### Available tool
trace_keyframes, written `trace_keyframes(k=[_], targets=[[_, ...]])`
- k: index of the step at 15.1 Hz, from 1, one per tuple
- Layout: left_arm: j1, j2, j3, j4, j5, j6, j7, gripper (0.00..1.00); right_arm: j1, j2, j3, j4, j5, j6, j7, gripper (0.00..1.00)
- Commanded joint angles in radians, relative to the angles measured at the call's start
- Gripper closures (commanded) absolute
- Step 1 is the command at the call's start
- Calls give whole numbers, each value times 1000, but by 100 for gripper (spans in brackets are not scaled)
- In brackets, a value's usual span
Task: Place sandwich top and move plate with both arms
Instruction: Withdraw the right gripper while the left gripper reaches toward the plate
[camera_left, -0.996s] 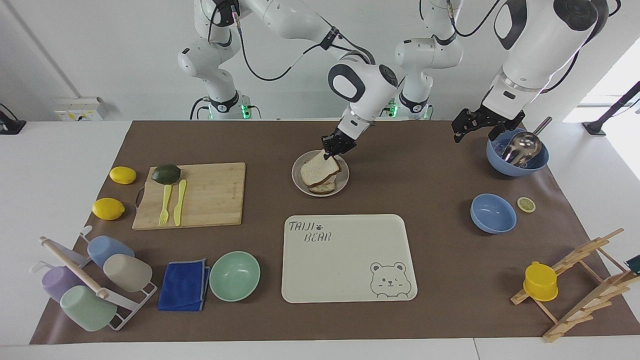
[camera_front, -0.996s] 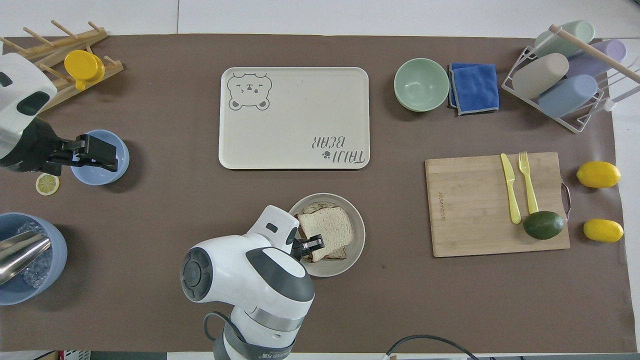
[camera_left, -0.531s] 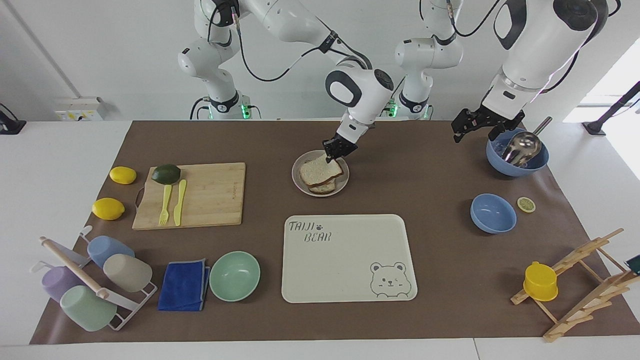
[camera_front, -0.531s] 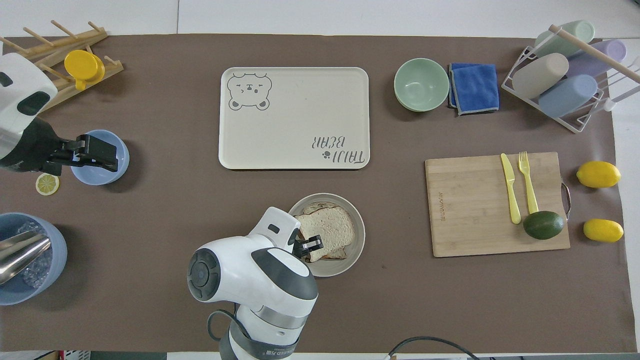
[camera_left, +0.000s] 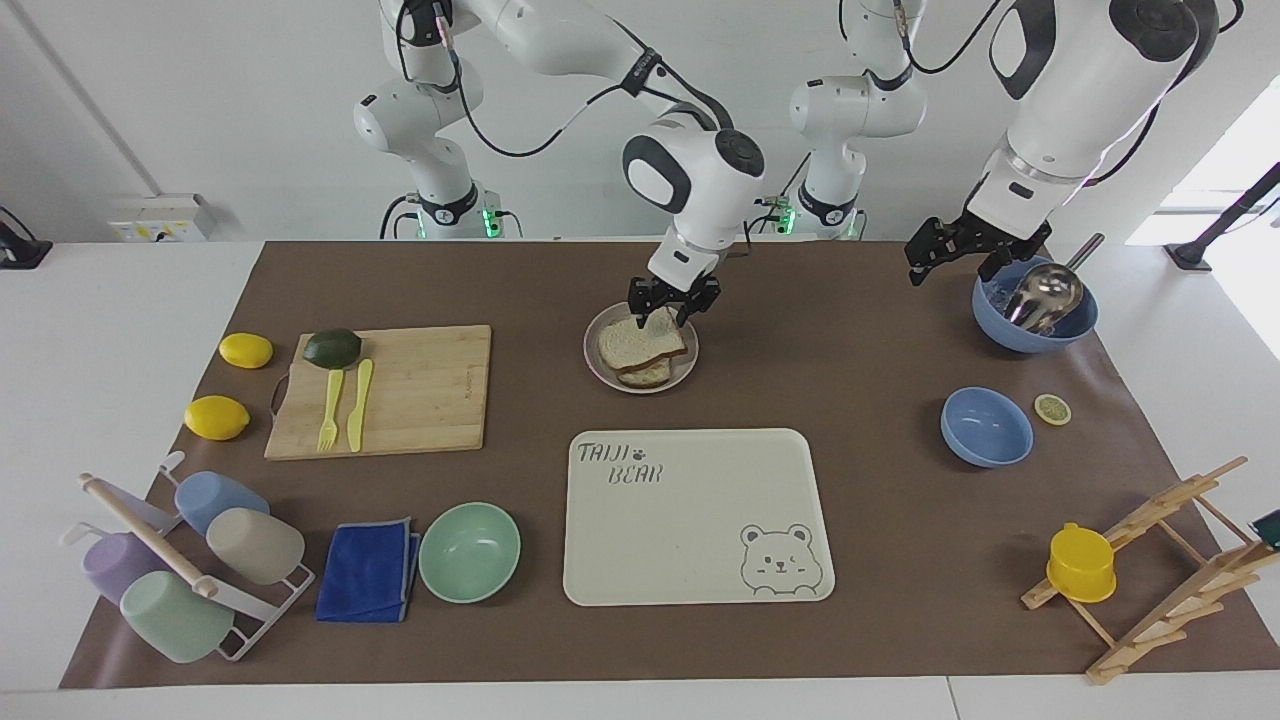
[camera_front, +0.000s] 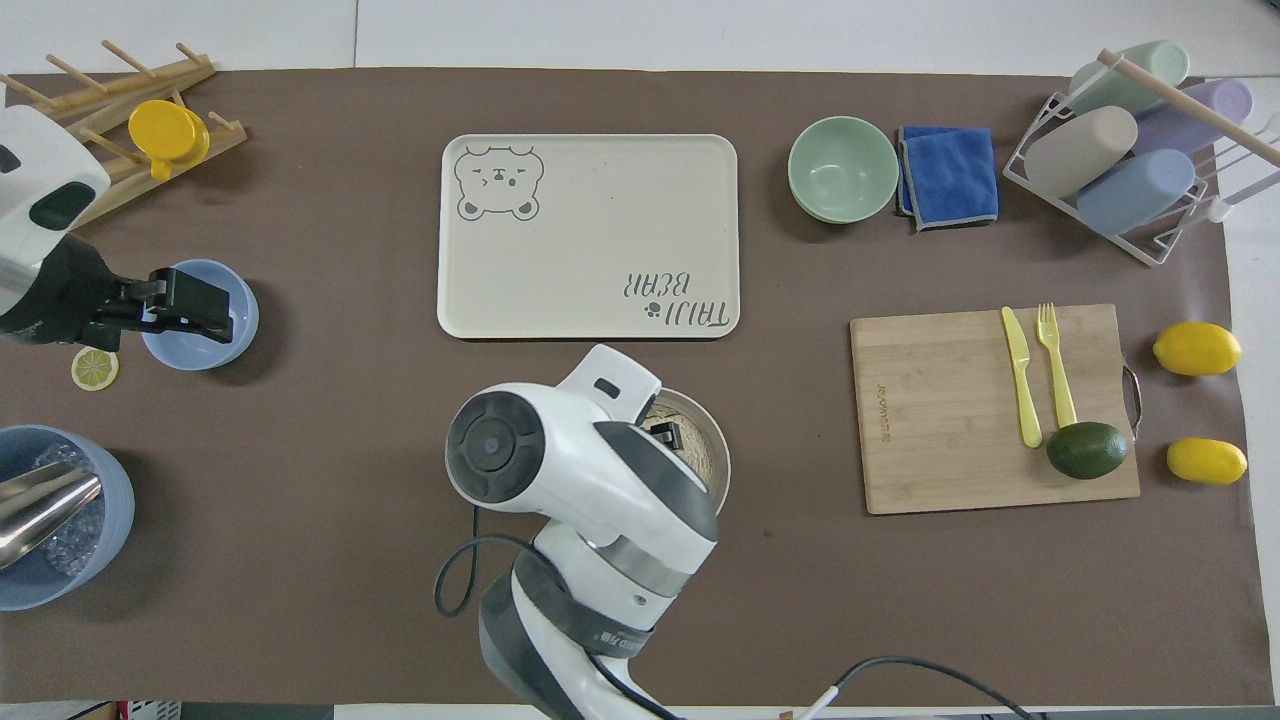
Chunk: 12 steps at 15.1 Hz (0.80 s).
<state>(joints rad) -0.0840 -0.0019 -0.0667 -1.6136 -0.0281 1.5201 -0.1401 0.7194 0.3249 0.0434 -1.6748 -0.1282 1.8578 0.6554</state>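
Jaws of the right gripper (camera_left: 672, 305) stand apart just above the sandwich top (camera_left: 640, 345), which lies flat on the stack on the plate (camera_left: 597, 368), domed edge toward the right arm's end. Left gripper (camera_left: 955, 252) waits spread near the blue bowl (camera_left: 1035, 320). Brown mat (camera_left: 850, 480) covers the white tabletop (camera_left: 120, 330).

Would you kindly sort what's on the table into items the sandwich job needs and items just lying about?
Needed: sandwich top, plate, right hand.
Lying about: bear tray, cutting board, lemons, mint green bowl, blue cloth.
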Motion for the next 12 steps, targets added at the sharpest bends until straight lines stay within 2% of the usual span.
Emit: trace_keyframes(k=[1, 5, 8, 12], targets=[[7, -42, -4, -60, -4, 18, -15, 0, -170, -99, 10, 13, 91, -35, -106, 0], [-43, -113, -11, -250, -10, 168, -74, 0, -331, -164, 9, 69, 101, -211, -169, 0], [-123, -118, -12, -342, -45, 231, -124, 0, -437, -259, 3, 72, 122, -304, -212, 0], [-239, -106, -12, -483, -75, 395, -202, 0, -593, -366, -2, 24, 130, -359, -405, 0]])
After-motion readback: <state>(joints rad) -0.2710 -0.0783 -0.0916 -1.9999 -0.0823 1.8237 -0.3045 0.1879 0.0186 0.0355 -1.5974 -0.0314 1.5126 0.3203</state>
